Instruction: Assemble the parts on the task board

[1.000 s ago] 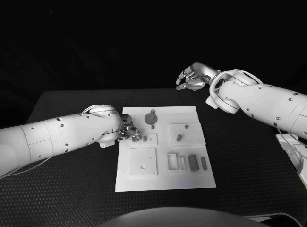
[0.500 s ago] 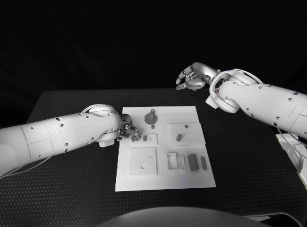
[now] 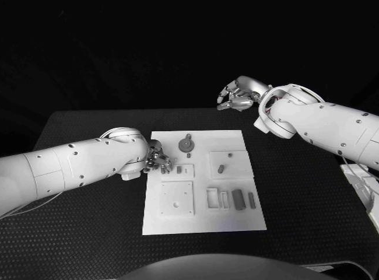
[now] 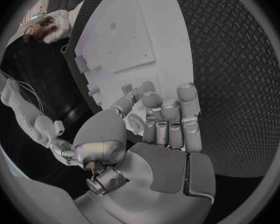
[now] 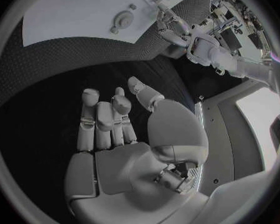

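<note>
Left hand [image 3: 158,161]: at the task board's [image 3: 202,224] left edge, shifted slightly since 1 s ago; whether its fingers [image 4: 168,127] clamp a part cannot be told. Right hand [image 3: 238,96]: unchanged, raised beyond the surface, fingers apart, empty. Grey parts [image 3: 237,199] remain on the board; assembly barely begun.

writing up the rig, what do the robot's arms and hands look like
Both arms are smooth white shells dotted with small dark screws. The left hand and right hand are silver metal with jointed fingers and paler pads. A thin white cable loops at the right wrist.
</note>
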{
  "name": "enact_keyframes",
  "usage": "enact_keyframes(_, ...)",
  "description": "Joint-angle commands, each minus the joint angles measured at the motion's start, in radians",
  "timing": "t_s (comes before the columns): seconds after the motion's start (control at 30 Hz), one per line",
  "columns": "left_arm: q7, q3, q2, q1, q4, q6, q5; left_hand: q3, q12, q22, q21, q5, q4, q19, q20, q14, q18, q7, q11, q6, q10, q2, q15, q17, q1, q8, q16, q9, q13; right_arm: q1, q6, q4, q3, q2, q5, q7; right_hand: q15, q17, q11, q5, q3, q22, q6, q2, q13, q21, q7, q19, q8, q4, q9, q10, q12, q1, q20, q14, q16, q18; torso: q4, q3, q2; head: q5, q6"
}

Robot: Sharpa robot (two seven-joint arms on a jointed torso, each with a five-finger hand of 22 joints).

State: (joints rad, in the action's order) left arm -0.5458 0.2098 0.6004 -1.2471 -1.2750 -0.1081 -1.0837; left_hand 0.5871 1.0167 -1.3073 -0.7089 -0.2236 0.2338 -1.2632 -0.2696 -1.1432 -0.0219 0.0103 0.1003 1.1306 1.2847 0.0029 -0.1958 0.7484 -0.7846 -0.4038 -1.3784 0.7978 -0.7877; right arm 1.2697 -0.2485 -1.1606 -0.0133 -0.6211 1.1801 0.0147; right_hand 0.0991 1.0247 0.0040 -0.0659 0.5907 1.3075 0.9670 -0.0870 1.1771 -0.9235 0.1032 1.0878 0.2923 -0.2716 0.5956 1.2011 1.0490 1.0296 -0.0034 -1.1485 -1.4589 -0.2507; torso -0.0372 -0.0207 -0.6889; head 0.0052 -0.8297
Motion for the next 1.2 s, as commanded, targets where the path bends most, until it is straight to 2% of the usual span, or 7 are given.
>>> enact_keyframes(0.03, 0.008, 0.000, -0.001, 0.001, 0.000, -0.030, -0.003, 0.034, 0.002, -0.018, -0.005, -0.005, 0.040, -0.007, -0.005, -0.002, -0.029, -0.002, 0.002, 0.005, 0.006, 0.055, -0.005, 0.001, -0.060, -0.007, -0.005, 0.001, 0.000, -0.001, 0.011, -0.001, -0.001, 0.000, 0.000, 0.005, 0.003, 0.000, -0.002, -0.002, 0.001, 0.017, 0.002, 0.000, 0.002, 0.005, 0.010, 0.004, -0.007, 0.004, 0.002, -0.005, -0.003, -0.009, -0.001, 0.002, 0.001, -0.011, -0.0002, 0.0000, 0.000, 0.001, 0.000)
enact_keyframes(0.3, 0.003, 0.001, -0.001, 0.001, -0.003, -0.058, -0.003, 0.034, 0.002, -0.018, -0.006, -0.006, 0.042, -0.007, -0.005, -0.002, -0.028, -0.003, 0.002, 0.006, 0.007, 0.056, -0.005, 0.001, -0.062, -0.007, -0.005, 0.002, 0.001, -0.001, 0.011, -0.001, -0.001, 0.001, 0.000, 0.005, 0.003, 0.000, -0.002, -0.002, 0.001, 0.017, 0.002, 0.000, 0.002, 0.005, 0.010, 0.004, -0.007, 0.004, 0.002, -0.005, -0.003, -0.009, -0.001, 0.002, 0.001, -0.011, -0.0005, 0.0005, 0.000, 0.001, -0.004)
enact_keyframes(0.9, -0.004, 0.001, -0.005, 0.001, 0.004, -0.043, -0.003, 0.030, 0.001, -0.018, -0.006, 0.003, 0.040, -0.006, -0.003, -0.002, -0.025, -0.002, 0.002, 0.006, 0.007, 0.059, -0.004, 0.001, -0.061, -0.008, -0.005, 0.002, 0.001, -0.001, 0.011, -0.001, -0.001, 0.000, 0.000, 0.005, 0.003, -0.001, -0.002, -0.002, 0.001, 0.017, 0.002, 0.000, 0.002, 0.005, 0.010, 0.004, -0.007, 0.004, 0.003, -0.005, -0.003, -0.010, -0.001, 0.003, 0.001, -0.011, -0.0010, 0.0004, 0.000, 0.000, -0.003)
enact_keyframes(1.07, -0.005, 0.001, -0.011, 0.002, 0.012, -0.039, -0.003, 0.021, -0.001, -0.016, -0.005, 0.021, 0.027, -0.005, -0.003, 0.000, -0.024, -0.001, 0.000, 0.002, 0.005, 0.052, -0.004, 0.000, -0.048, -0.006, -0.003, 0.002, 0.002, -0.001, 0.011, -0.002, -0.001, 0.000, 0.000, 0.005, 0.003, -0.002, -0.002, -0.002, 0.001, 0.017, 0.002, 0.000, 0.002, 0.005, 0.010, 0.004, -0.007, 0.004, 0.003, -0.005, -0.003, -0.010, -0.001, 0.003, 0.001, -0.011, -0.0013, 0.0003, 0.000, -0.001, -0.003)
enact_keyframes(1.2, -0.004, 0.001, -0.012, 0.002, 0.015, -0.038, -0.003, 0.007, -0.002, -0.014, -0.003, 0.076, -0.003, -0.004, -0.004, 0.000, -0.025, -0.001, 0.000, -0.001, 0.004, 0.023, -0.004, -0.001, -0.024, -0.005, -0.001, 0.002, 0.002, -0.001, 0.011, -0.002, -0.001, -0.001, 0.000, 0.005, 0.003, -0.001, -0.002, -0.002, 0.001, 0.017, 0.002, 0.000, 0.002, 0.005, 0.010, 0.004, -0.007, 0.004, 0.003, -0.005, -0.003, -0.010, -0.001, 0.003, 0.001, -0.011, -0.0014, 0.0002, 0.000, -0.002, -0.004)
